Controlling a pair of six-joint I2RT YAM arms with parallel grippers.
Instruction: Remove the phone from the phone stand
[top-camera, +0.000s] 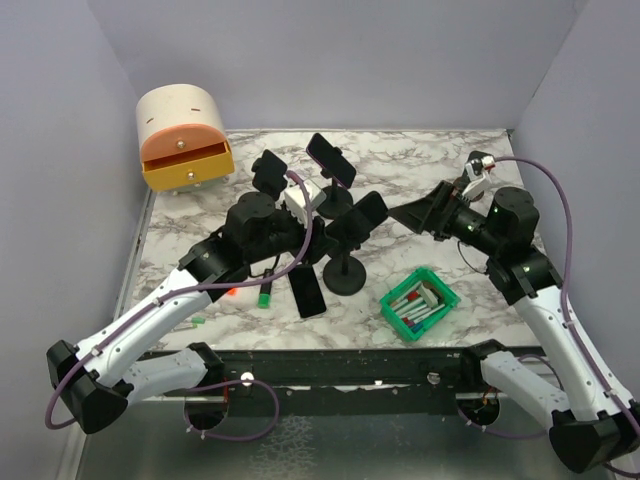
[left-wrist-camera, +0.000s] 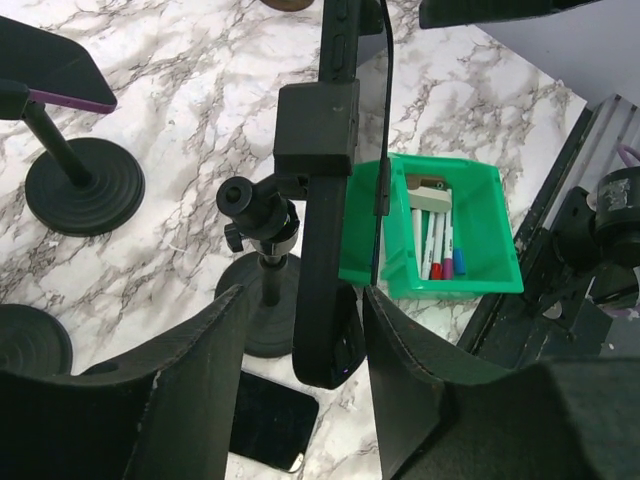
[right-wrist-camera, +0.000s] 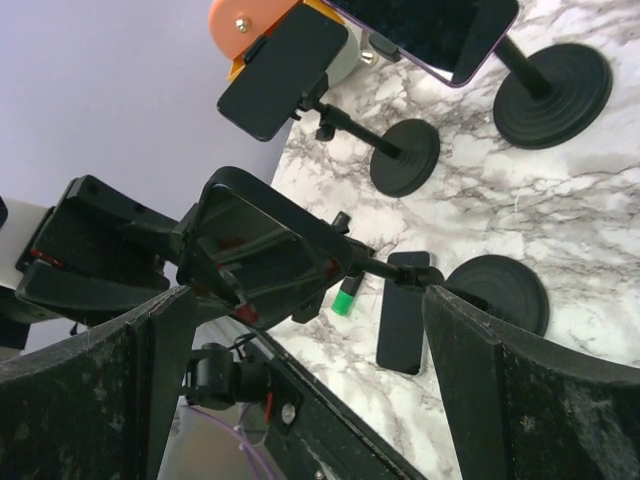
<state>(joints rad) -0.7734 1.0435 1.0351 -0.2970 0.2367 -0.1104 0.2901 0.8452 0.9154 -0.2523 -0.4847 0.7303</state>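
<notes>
- Mid-table, on the near phone stand (left-wrist-camera: 262, 215), the phone (left-wrist-camera: 328, 270) sits clamped, edge-on between the left gripper's (left-wrist-camera: 305, 300) fingers.
- Jaws half-closed, straddling it, gap showing on one side.
- Right gripper (right-wrist-camera: 308, 295): off right, jaws wide, holding nothing.

Overhead, wrist close-ups; shared phone stand (top-camera: 347, 276)

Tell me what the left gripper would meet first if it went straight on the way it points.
The phone, clamped in its stand: its end sits inside the left gripper's open jaws, dead ahead. How close is hard to tell.
</notes>
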